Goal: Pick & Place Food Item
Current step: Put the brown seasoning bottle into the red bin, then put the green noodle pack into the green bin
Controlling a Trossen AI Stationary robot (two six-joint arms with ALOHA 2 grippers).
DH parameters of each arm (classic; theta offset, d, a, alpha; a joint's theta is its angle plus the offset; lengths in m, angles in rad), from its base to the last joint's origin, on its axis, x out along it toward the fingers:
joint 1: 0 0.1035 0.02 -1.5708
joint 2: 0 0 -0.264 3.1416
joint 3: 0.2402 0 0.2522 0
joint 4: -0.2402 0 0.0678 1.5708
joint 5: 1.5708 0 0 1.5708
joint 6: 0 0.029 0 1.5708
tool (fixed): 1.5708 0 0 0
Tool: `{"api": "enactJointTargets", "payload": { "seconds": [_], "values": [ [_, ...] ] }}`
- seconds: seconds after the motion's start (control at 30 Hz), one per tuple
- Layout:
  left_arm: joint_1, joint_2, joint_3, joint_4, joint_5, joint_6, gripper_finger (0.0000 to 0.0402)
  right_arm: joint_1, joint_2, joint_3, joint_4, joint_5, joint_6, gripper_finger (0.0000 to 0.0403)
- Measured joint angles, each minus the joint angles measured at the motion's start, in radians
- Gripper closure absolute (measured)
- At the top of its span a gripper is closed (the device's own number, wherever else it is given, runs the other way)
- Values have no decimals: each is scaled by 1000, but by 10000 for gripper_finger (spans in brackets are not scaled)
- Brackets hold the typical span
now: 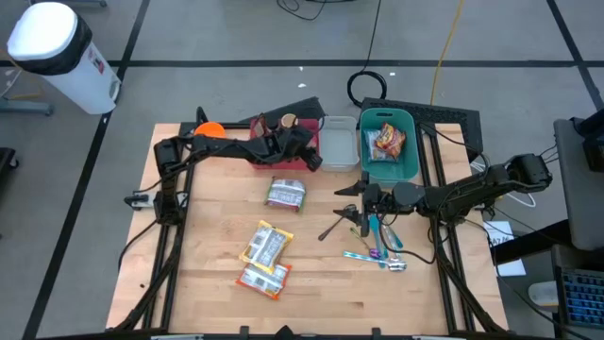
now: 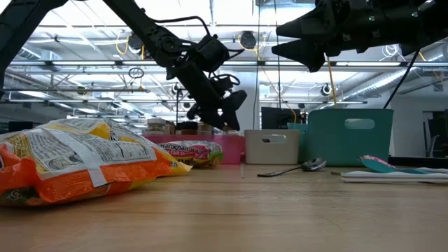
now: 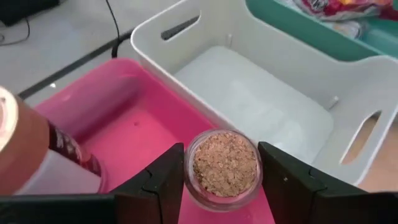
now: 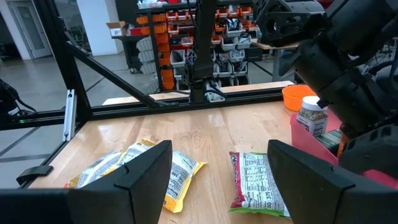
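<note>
Left gripper (image 3: 221, 180) is over the pink plastic bin (image 3: 134, 127), fingers (image 3: 163, 183) parted about as wide as the small clear round jar with tan granular contents (image 3: 224, 167). The jar sits between them, seen from above so its long axis runs straight down toward the bin floor, open mouth or clear lid facing the camera. Cannot tell if the pads actually touch the glass; no gap shows on either side. A brown-capped bottle with a dark red label (image 3: 28, 152) stands just beside the left gripper, in the same bin. Beyond the fingers is the white plastic bin with slot handles (image 3: 267, 102), then the teal plastic bin (image 3: 323, 28) holding a red and yellow snack bag (image 1: 387, 142).

High view: left gripper (image 1: 304, 151) is at the pink bin's edge next to the white bin.

Right gripper (image 1: 357, 200) hovers above the wooden table (image 1: 208, 283), fingers (image 4: 134, 177) spread wide, holding nothing. Ahead of it lie a green and red foil food packet (image 4: 254, 183), long axis pointing roughly away from the gripper, and a yellow and white snack packet (image 4: 155, 168) angled beside it. An orange and white packet (image 1: 262, 278) lies farther off. A metal spoon (image 1: 332, 227) and teal-handled utensils (image 1: 377, 255) lie near the right gripper.
</note>
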Motion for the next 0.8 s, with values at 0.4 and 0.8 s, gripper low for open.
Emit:
{"api": "enactJointTargets", "payload": {
  "seconds": [0.4, 0.8],
  "values": [
    [12, 6, 0, -84, 4, 17, 210, 0, 0, 0, 0, 0, 0, 147],
    [14, 6, 0, -86, 4, 63, 117, 0, 0, 0, 0, 0, 0, 147]
  ]
}}
